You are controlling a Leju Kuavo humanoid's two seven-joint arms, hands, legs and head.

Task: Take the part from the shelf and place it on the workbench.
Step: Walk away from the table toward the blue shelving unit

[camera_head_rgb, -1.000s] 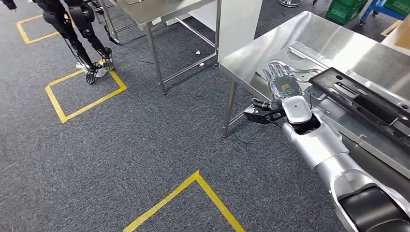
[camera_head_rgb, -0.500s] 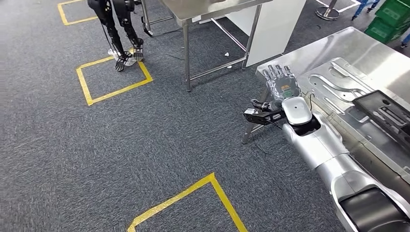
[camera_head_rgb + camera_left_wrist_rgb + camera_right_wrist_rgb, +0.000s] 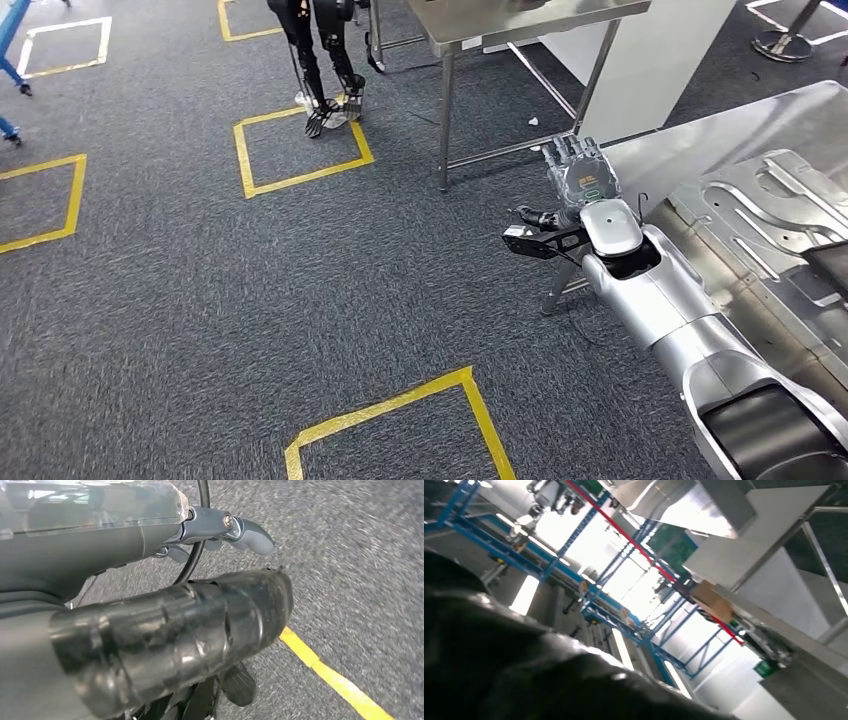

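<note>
Grey carpet [image 3: 200,300] marked with yellow tape squares [image 3: 300,150] covers the floor, and a steel table [image 3: 700,140] stands at the right of the head view. On that table lies the part [image 3: 770,215], a large pressed sheet-metal panel reaching along the table's right side toward its near edge. The right hand [image 3: 580,175] is raised flat at the table's left corner, fingers straight and slightly apart, holding nothing and not touching the part. The left hand [image 3: 150,640] hangs over the carpet near a yellow line [image 3: 330,672]; whether its fingers are apart or together cannot be told. A second steel table [image 3: 520,20] and another robot's dark legs [image 3: 320,60] stand farther back.
</note>
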